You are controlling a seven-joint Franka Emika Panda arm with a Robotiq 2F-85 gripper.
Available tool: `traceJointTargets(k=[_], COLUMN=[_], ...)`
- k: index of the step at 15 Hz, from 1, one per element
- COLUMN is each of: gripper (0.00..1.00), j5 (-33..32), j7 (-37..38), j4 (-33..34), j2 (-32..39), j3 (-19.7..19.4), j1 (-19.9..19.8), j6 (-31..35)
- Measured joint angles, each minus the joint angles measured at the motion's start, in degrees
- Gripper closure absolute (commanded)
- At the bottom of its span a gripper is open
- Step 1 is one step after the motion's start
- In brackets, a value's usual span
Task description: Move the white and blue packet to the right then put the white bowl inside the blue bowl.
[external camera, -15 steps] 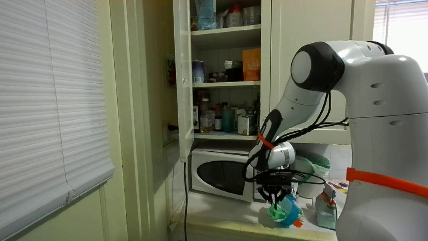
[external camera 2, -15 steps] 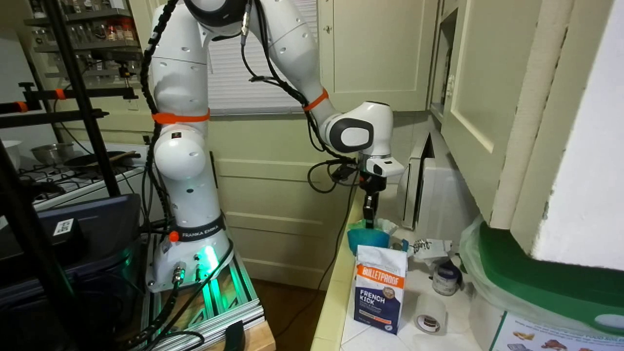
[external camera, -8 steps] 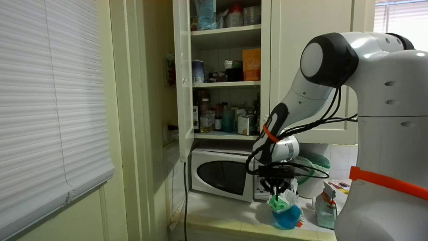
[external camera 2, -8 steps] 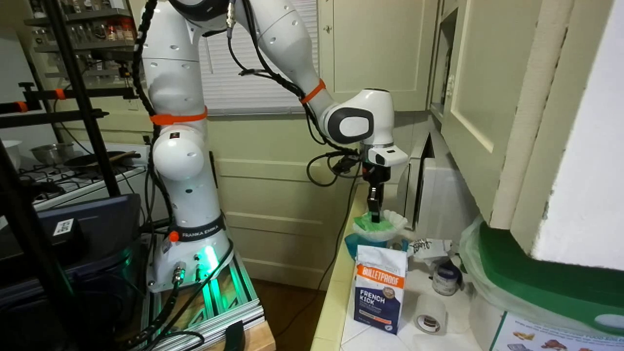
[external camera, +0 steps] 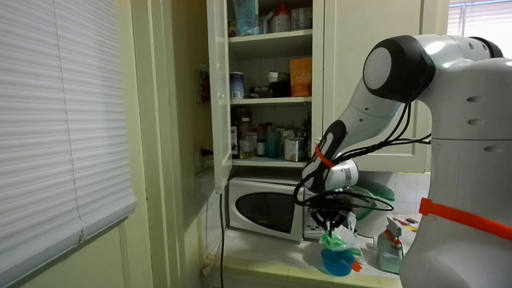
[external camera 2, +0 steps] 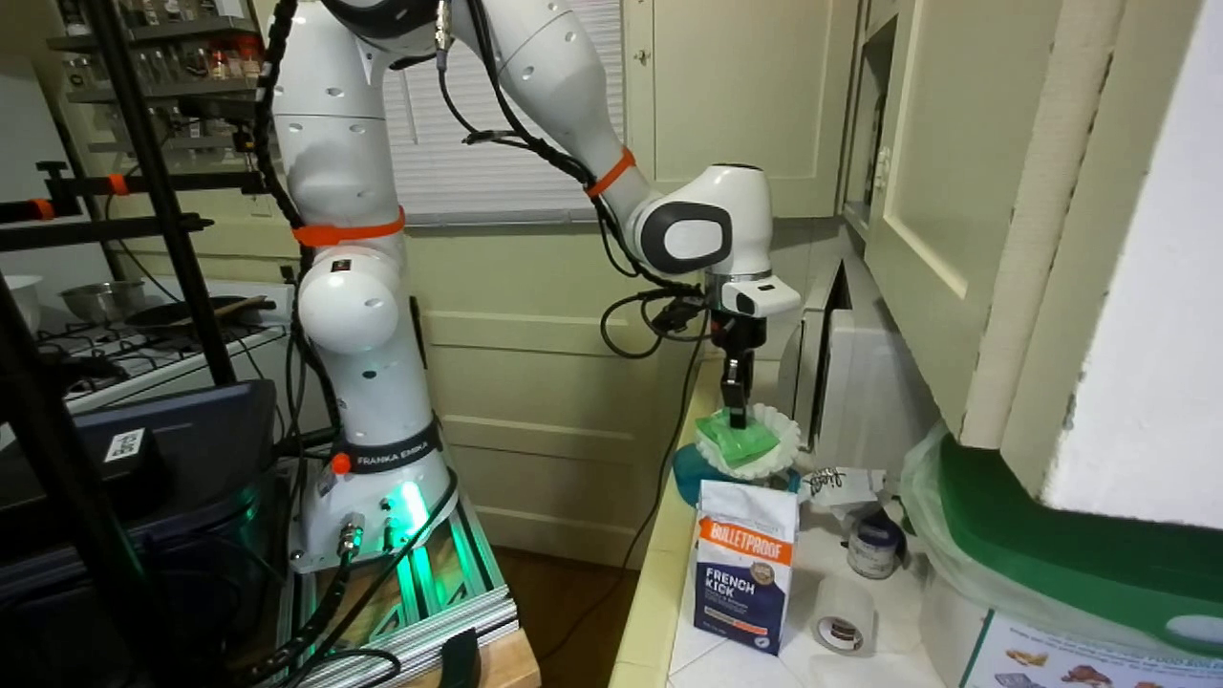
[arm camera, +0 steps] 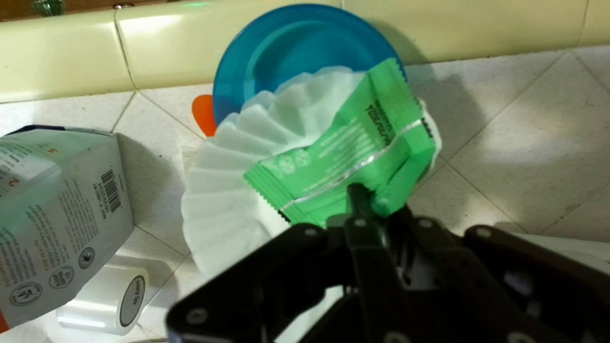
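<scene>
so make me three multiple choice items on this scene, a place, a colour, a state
1. Where does the blue bowl rest?
A) on the stove
B) on the countertop
C) on a cupboard shelf

2. What colour is the wrapper pinched in the gripper?
A) red
B) purple
C) green

3. How does the white and blue packet stand?
A) upright
B) flat on its side
C) upside down

1: B, the wrist view looks down on it there.
2: C, the wrist view shows it up close.
3: A, its lettering reads the right way up in an exterior view.
</scene>
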Motion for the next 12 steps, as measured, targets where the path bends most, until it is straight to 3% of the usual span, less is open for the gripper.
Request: traceJointTargets(k=[12], gripper=[0.97], j5=[-0.49], j7=[-1.84], j4=[-0.28], j2=[0.35], j3=[3.35], j1=[0.1], j6=[-6.11])
